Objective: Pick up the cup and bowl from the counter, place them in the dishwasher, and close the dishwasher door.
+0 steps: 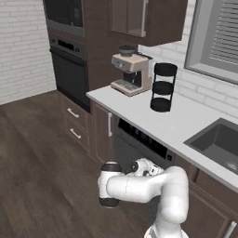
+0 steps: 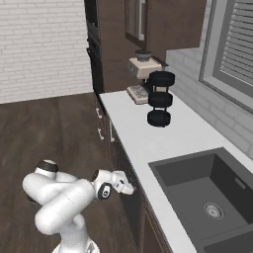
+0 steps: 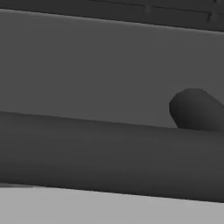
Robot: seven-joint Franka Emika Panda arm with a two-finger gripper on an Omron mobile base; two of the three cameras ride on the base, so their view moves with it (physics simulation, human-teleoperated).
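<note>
Pale grey-white surface (image 1: 139, 111) runs over dark brown cabinets, carrying a beige coffee machine (image 1: 129, 70) and a black three-tier stand (image 1: 163, 87), with the dark sink (image 2: 210, 197) set in further along. Dishwasher (image 1: 139, 144) sits under the surface between stand and sink, black control strip along its top; dishwasher door (image 1: 128, 155) looks upright and closed. Arm folded low, hand (image 2: 129, 188) pressed up near the top edge of the door front. Hand view: dark bar handle (image 3: 109, 153) close across the frame against the grey panel. Cannot tell whether the fingers are released or clenched.
</note>
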